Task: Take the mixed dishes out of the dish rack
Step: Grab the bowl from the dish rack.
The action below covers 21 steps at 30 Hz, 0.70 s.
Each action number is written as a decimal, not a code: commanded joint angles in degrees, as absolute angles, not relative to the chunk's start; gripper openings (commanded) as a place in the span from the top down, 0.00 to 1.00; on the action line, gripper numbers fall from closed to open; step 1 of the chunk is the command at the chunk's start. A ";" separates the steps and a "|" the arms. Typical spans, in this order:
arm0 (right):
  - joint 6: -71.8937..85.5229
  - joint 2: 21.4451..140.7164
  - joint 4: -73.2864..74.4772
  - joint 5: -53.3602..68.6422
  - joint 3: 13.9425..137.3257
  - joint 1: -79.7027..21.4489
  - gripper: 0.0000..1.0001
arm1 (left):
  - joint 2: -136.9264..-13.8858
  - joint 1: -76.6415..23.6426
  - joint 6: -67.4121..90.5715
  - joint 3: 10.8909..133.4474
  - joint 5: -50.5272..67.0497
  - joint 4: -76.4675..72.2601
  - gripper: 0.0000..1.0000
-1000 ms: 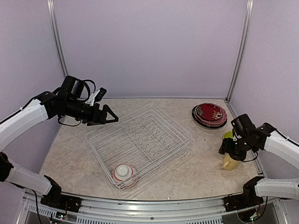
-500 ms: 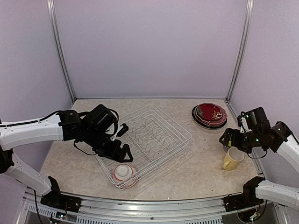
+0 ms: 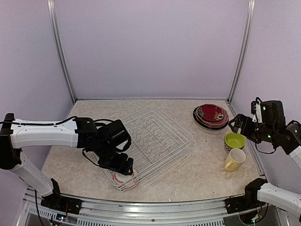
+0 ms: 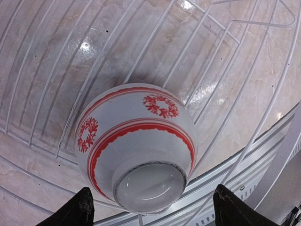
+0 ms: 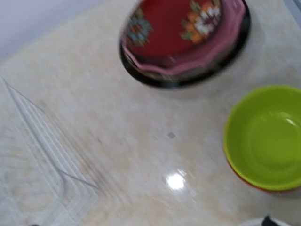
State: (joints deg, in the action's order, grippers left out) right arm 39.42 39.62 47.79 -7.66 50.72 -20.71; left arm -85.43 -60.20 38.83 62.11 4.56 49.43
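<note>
In the near corner of the dish rack (image 3: pixel 155 132) the red-white bowl (image 4: pixel 136 141) sits upside down, directly under my left gripper (image 4: pixel 155 209), jaws apart either side of it. My right gripper (image 3: pixel 233 123) hangs well right of the rack; its jaws are wide open.

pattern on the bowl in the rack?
The bowl is white with red bands and wreath motifs; left wrist view shows it best.
</note>
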 commanded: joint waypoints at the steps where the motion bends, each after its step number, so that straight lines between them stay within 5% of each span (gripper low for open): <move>1: 40.39 39.78 40.73 -5.96 52.38 -20.30 0.00 | -87.96 -61.34 41.05 63.77 1.66 51.55 0.20; 8: 37.34 35.57 35.71 -8.42 50.15 -20.26 0.00 | -92.17 -62.69 41.46 65.97 0.18 52.51 0.27; 21: 36.19 41.34 29.47 0.70 47.67 -20.29 0.00 | -95.49 -63.90 41.33 67.99 -4.52 55.74 0.57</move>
